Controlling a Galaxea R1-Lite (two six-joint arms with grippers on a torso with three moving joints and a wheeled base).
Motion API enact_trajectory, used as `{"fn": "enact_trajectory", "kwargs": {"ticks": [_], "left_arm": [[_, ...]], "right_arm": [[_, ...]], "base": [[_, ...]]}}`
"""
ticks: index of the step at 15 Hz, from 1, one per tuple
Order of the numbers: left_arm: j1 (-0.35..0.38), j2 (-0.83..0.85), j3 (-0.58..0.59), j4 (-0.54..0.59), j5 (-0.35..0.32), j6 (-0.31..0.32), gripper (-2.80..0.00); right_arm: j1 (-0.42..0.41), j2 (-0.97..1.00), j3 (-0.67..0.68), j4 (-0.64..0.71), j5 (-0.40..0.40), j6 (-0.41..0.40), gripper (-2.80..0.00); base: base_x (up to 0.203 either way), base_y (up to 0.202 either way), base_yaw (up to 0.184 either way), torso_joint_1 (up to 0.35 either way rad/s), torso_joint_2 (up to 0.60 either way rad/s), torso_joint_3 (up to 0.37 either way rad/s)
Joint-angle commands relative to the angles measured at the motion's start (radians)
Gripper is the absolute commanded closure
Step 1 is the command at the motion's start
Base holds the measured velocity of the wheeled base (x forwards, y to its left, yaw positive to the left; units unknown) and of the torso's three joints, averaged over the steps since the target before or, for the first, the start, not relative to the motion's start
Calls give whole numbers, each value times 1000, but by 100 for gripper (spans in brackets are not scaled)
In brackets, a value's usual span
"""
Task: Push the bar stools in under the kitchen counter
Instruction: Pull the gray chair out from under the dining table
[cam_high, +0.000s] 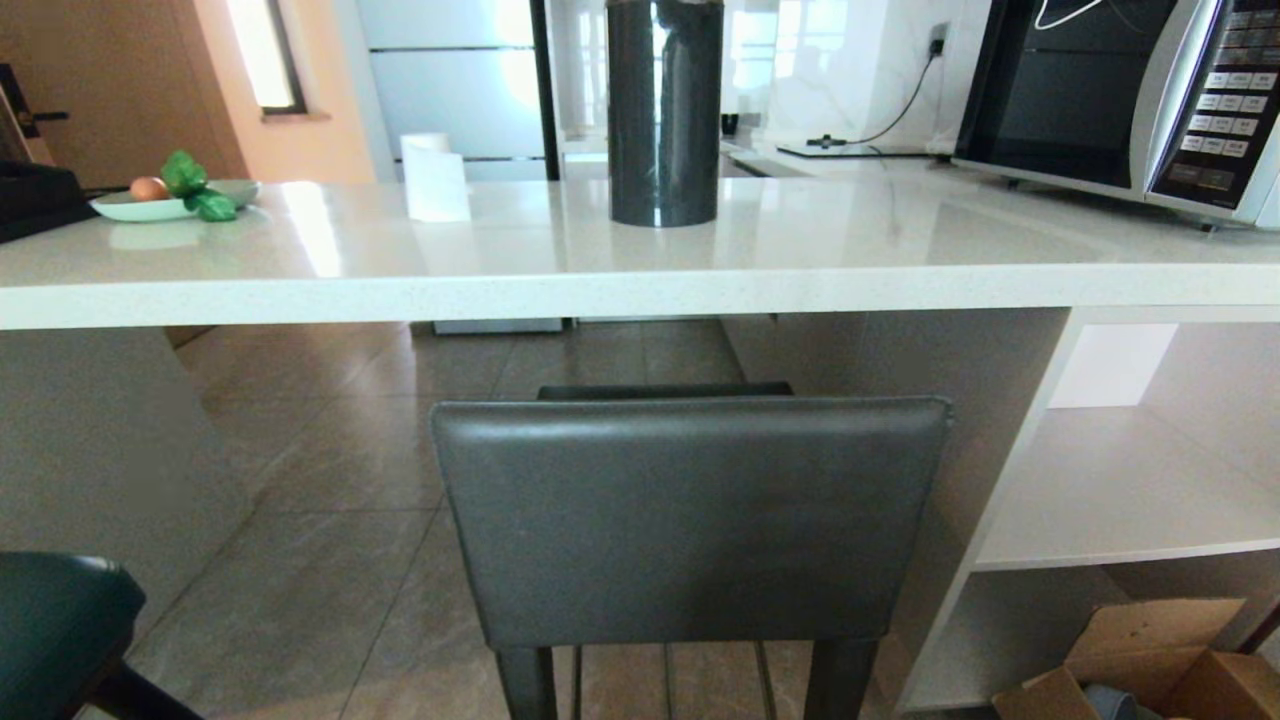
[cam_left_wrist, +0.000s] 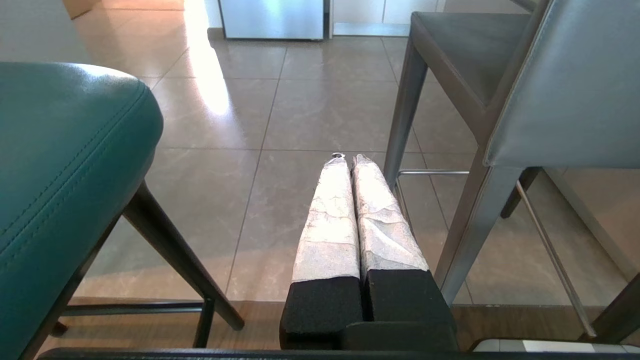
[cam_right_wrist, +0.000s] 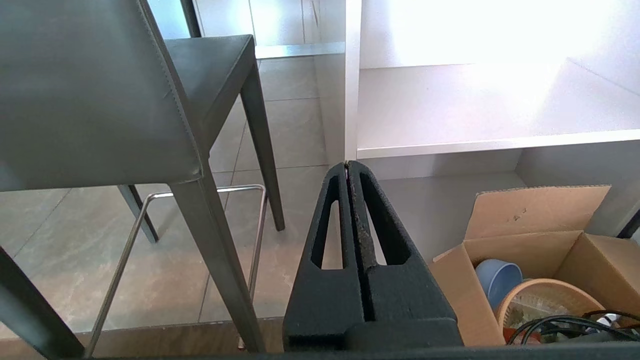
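Two stools, neither tucked under bench (cam_high: 640, 290): grey stool (cam_high: 690, 520) at 6 o'clock, teal stool (cam_high: 60, 620) at 8. Left tool (cam_left_wrist: 345, 159), right tool (cam_right_wrist: 347, 164) clenched, empty, touching nothing.

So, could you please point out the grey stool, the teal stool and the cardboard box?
grey stool (cam_high: 690, 515): head view, middle of its backrest.
teal stool (cam_left_wrist: 65, 150): left wrist view, leather cushion.
cardboard box (cam_right_wrist: 537, 212): right wrist view, open rear flap.
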Motion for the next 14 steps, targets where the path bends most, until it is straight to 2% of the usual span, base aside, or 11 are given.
{"fn": "enact_trajectory", "kwargs": {"ticks": [1,6,8,11,14], "left_arm": [[-1,0,0,3,1,0,0],[2,0,-4,2,2,8,0],[1,45,-83,5,-7,10,0],[-16,319,-188,-61,-15,-25,0],[-38,661,-230,-315,-19,-35,0]], "right_arm": [[0,0,3,0,0,0,0],[0,0,-7,1,1,-14,0],[1,53,-76,7,12,-16,0],[27,238,-172,-15,42,9,0],[50,491,-224,-154,64,17,0]], "base": [[0,0,0,0,0,0],[0,0,0,0,0,0],[0,0,0,0,0,0],[0,0,0,0,0,0],[0,0,0,0,0,0]]}}
